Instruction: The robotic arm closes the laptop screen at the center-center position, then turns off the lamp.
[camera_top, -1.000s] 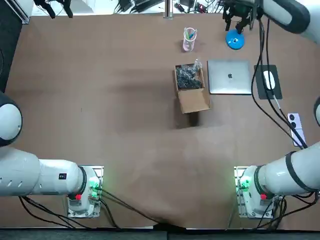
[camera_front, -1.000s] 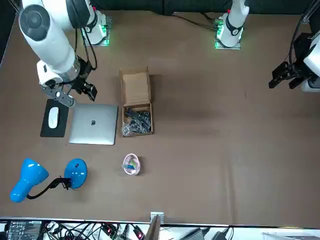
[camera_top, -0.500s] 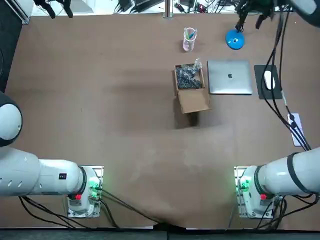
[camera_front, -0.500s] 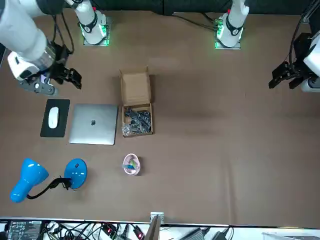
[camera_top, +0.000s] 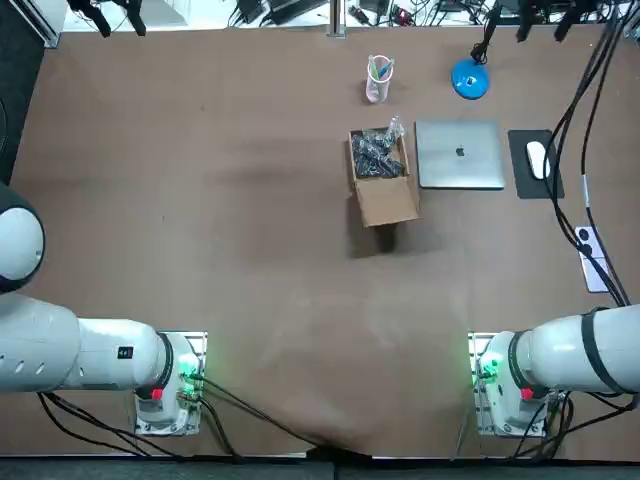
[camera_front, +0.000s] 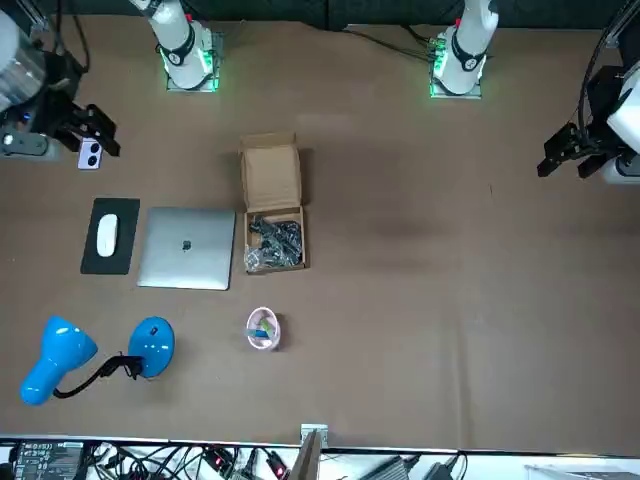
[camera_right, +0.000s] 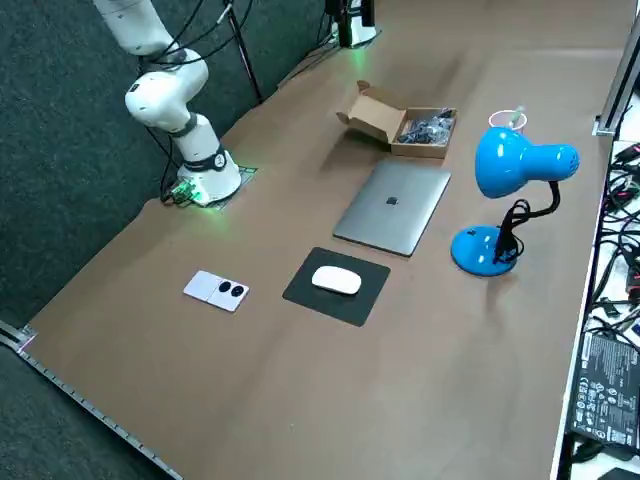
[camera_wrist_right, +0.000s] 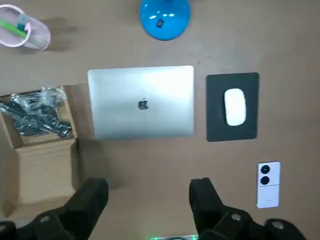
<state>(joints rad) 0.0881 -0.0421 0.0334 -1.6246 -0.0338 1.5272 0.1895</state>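
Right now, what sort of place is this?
Probably a robotics lab staged as a desk: cables line the table edge, a laptop, mouse and blue lamp sit on it, and the right gripper hangs open above them.

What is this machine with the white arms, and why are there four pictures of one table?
It is a robot with two white arms fixed to a brown table. Four cameras catch the same moment: one from above, one from across the table, one from the side, and one on the right arm's wrist. The wrist picture shows the right gripper, a hand with two fingers. It is high over the table, open, and holds nothing. On the table lie a closed silver laptop, a blue lamp, a white mouse on a black pad, a white phone, a cardboard box with dark bits inside, and a pink cup.
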